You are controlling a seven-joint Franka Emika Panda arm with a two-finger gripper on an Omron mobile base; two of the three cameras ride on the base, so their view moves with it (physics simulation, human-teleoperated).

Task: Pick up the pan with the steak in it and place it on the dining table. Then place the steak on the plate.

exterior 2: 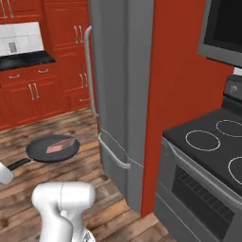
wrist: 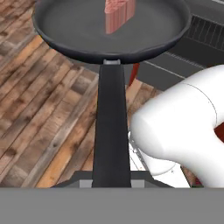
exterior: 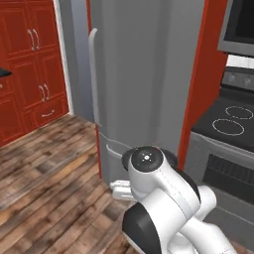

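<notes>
One pan (exterior 2: 52, 149) — one steak (exterior 2: 59, 147) inside, handle pincer-held.

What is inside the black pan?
A pinkish-red steak lies inside the pan, which is held by its handle above the wooden floor. The steak hides the bit of pan beneath it.

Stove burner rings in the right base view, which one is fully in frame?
The front left ring nearest the fridge; the other two are cut off by the frame edge.

Wooden plank floor (exterior: 44, 168), grey refrigerator (exterior: 144, 74), red cabinets (exterior: 30, 64), black-topped stove (exterior 2: 208, 156)
</notes>
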